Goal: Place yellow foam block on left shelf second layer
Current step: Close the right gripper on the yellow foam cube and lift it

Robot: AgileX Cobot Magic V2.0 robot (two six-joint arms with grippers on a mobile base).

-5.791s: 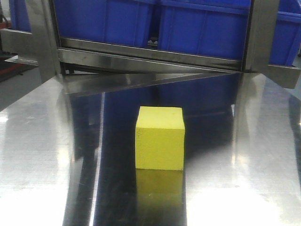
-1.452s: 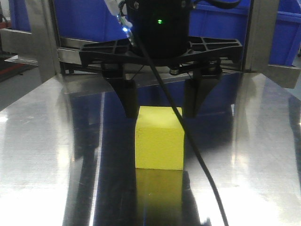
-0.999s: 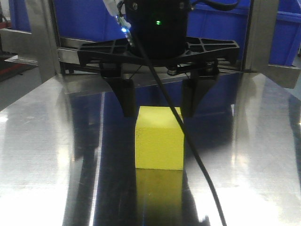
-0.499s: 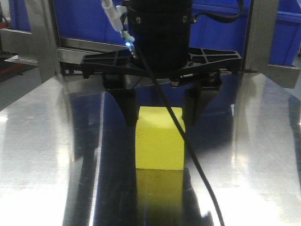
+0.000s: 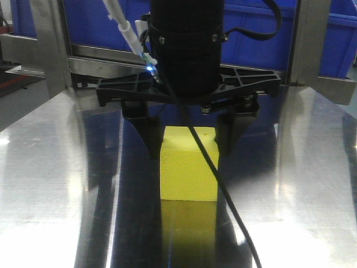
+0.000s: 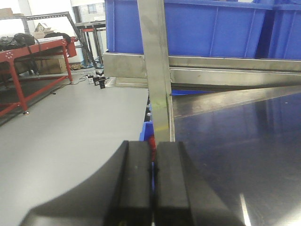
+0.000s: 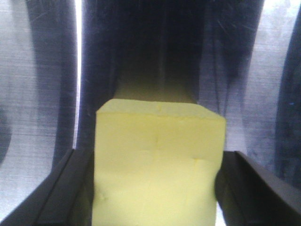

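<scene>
Straddles yellow foam block [image 5: 188,176] squarely with right gripper [image 5: 189,151], jaws spread on either flank (no pinch yet); needs only closing.

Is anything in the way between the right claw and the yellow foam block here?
Nothing visible. The right claw is open, its fingers flanking the yellow foam block, one on each side with narrow gaps. A black cable hangs on the block's camera side, not between fingers and block.
</scene>
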